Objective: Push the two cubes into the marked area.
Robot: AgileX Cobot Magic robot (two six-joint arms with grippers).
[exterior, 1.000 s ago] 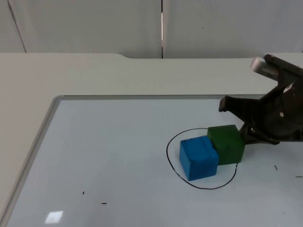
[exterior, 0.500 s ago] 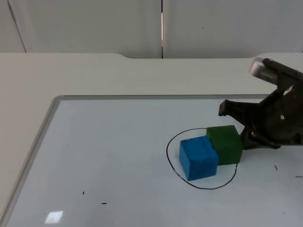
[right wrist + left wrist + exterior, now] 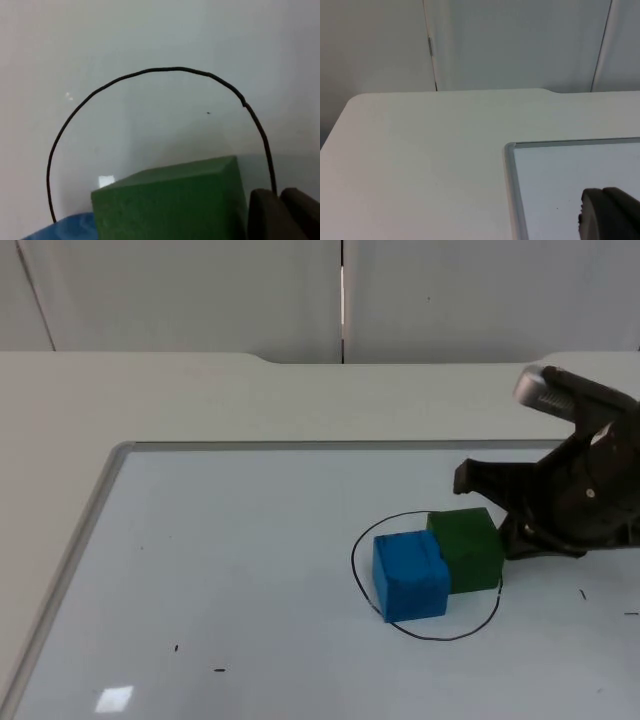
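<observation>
The right gripper (image 3: 505,515) sits low over the whiteboard (image 3: 230,570), on the right side of the drawn circle (image 3: 425,575), with its fingers nearly closed: the fingertips lie against the green cube's right face near the board. It grips nothing; the fingertips touch the green cube from the side. The green cube stands upright on the board, its right edge at about the circle's line, the rest inside. The blue cube (image 3: 409,575) is pressed against the green cube's left face and lies inside the circle, close to its left arc. In the right wrist view the green cube (image 3: 170,200) sits just in front of the fingertip (image 3: 282,215), the circle line (image 3: 150,72) curves around it, and a sliver of the blue cube (image 3: 65,229) shows beside it. The left gripper (image 3: 610,215) waits over the board's corner near its frame (image 3: 512,185), well apart from the cubes; its fingers are together.
</observation>
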